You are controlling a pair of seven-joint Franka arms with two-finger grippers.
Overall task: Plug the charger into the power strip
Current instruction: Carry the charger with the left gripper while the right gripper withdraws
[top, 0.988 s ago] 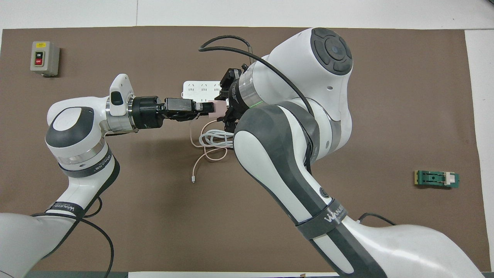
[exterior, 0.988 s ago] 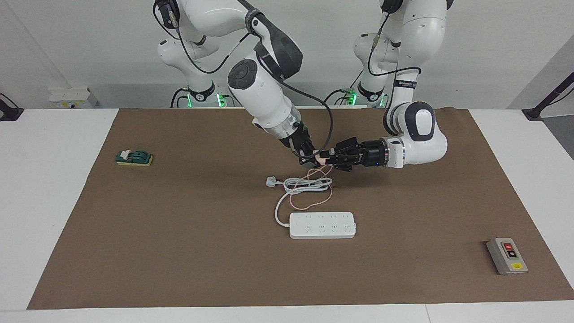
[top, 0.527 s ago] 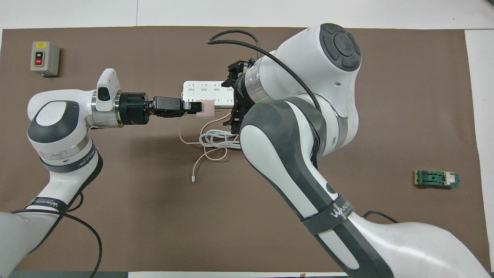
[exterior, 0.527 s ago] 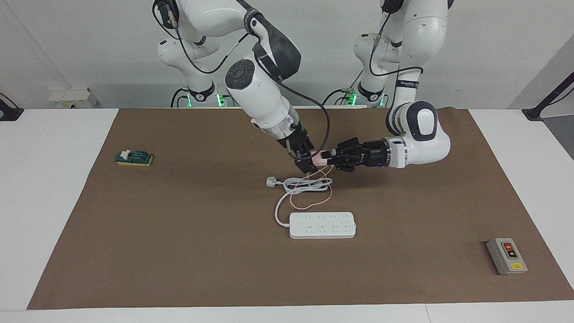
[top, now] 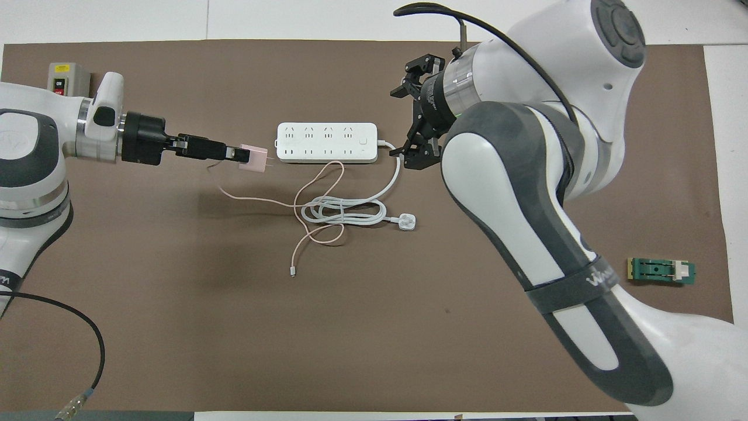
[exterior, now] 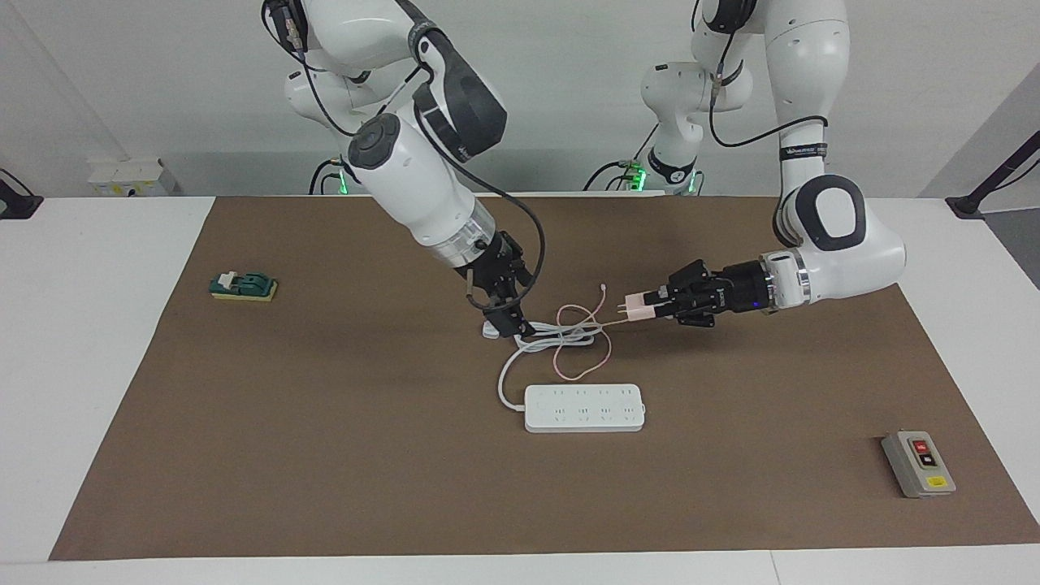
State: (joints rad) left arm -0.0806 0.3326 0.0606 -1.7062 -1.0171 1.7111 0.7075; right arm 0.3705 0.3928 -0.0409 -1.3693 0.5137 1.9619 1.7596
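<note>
Left gripper (exterior: 655, 308) alone now clamps the small pale-pink cube charger (exterior: 639, 309), carried clear of the right gripper (exterior: 505, 315), which has let go, fingers apart. Handover done; the flat white power strip (exterior: 584, 407) lies below, still unplugged.

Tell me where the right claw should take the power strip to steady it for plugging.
Grip the power strip across its narrow width at the cord end, coming straight down from above. It lies flat, sockets up, so only its long edges offer gripping faces. The open right claw hangs by that end, and the left claw holds the charger at the cordless end.
</note>
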